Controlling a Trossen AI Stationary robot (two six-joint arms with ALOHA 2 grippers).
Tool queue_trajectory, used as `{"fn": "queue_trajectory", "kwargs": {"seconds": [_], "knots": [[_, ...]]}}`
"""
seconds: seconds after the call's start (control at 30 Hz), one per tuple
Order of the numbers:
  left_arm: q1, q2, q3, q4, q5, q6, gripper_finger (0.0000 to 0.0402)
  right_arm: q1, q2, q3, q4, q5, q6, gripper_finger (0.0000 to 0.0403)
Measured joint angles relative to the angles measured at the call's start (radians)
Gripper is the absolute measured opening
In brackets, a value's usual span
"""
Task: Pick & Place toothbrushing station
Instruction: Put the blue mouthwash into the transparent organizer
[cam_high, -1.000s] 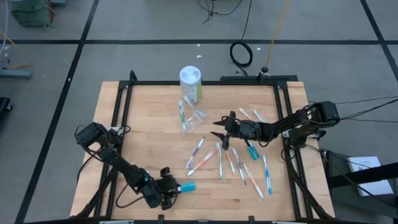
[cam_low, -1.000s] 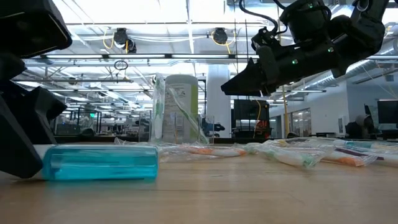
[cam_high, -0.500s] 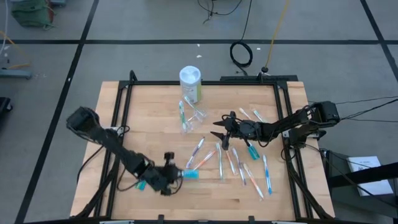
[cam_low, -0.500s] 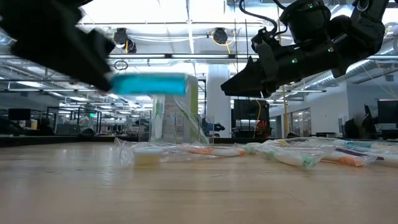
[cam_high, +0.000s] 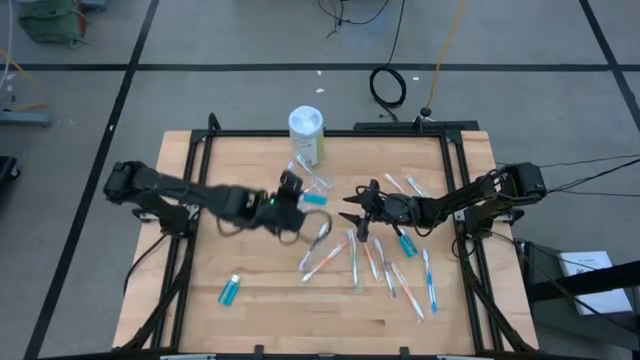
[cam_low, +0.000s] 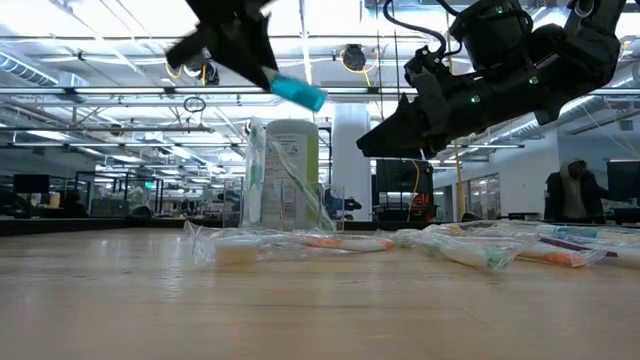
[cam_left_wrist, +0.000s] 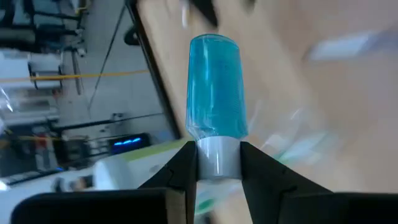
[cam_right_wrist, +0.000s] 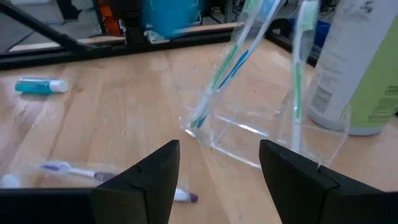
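While raised off the table, left gripper (cam_high: 292, 203): clamped on the grey cap of a blue tube (cam_high: 315, 199), fingers (cam_left_wrist: 184, 163) pressed to either side of the cap, tube sticking straight out ahead.
Toothbrushing station (cam_high: 312, 184): clear holder, standing on the far half of the wooden table (cam_high: 200, 250), just in front of the white canister (cam_high: 306, 133) with the green label; toothbrushes leaning inside it.
Held tube and station: tube's free end close by the holder in the high view; touching or apart, cannot tell.
Right gripper (cam_high: 351, 217): jaws spread wide, nothing between them, hanging above the table near the holder and facing it.
Second blue tube (cam_high: 230, 290): lying flat near the front edge, well apart from both grippers.
Loose toothbrushes (cam_high: 388, 272): scattered on the wood beneath and in front of the right arm.
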Motion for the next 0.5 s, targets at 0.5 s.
{"fn": "queue_trajectory", "kwargs": {"seconds": [0.5], "knots": [[0.23, 0.156, -0.019, -0.004, 0.06, 0.59, 0.0093, 0.03, 0.0, 0.0, -0.003, 0.001, -0.007, 0.0212]]}}
